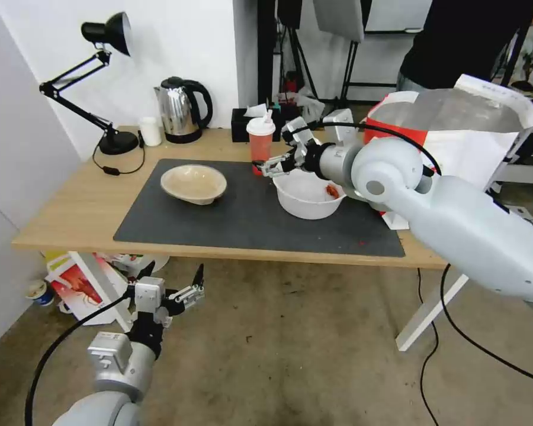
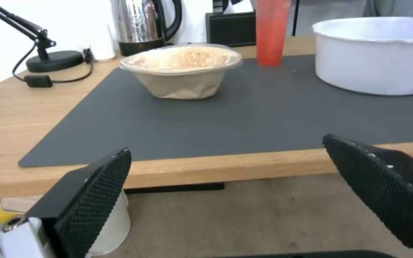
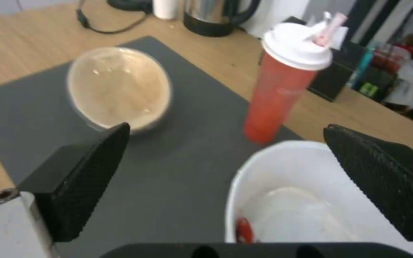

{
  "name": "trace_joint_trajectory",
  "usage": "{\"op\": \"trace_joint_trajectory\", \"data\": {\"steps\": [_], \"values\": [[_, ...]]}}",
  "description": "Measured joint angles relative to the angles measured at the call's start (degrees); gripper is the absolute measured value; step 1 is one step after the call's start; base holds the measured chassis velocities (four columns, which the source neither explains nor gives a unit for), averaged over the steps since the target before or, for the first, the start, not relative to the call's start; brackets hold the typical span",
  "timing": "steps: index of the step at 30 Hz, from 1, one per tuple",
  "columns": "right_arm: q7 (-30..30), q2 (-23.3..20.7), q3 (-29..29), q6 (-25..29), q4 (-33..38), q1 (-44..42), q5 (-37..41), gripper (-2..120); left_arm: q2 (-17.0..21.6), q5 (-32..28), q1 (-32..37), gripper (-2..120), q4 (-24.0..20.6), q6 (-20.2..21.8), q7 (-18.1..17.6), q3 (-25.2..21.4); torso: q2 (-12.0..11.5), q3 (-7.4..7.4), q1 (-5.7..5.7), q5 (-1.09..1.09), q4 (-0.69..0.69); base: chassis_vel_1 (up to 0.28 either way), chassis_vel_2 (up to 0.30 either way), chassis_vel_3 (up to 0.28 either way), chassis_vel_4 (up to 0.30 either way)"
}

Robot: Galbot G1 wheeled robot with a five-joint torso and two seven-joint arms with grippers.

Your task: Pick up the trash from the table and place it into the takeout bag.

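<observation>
Wide-open right end effector [image 1: 270,166] above white bowl [image 1: 308,195]

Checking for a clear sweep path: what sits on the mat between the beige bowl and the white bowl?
Nothing: in the head view, only bare dark mat separates the beige bowl from the white bowl; the red cup stands farther back.

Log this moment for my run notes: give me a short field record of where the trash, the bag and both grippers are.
white bowl: on the dark mat, red scrap inside
red cup: upright at the mat's back edge, lid on
beige bowl: on the mat, toward the robot's left
takeout bag: open, at the table's right end
right gripper: open, over the white bowl's rim beside the red cup
left gripper: open, low in front of the table edge
</observation>
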Motion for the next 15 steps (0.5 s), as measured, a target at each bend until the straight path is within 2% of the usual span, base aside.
{"op": "trace_joint_trajectory", "data": {"steps": [15], "values": [[1.12,-2.62,-3.01,0.11,-1.74,4.17,3.27,100,0.00,0.03,0.21,100,-0.29,-0.10,0.09,0.49,0.00,0.00,0.00,0.00,0.01,0.000,0.000,0.000,0.000]]}}
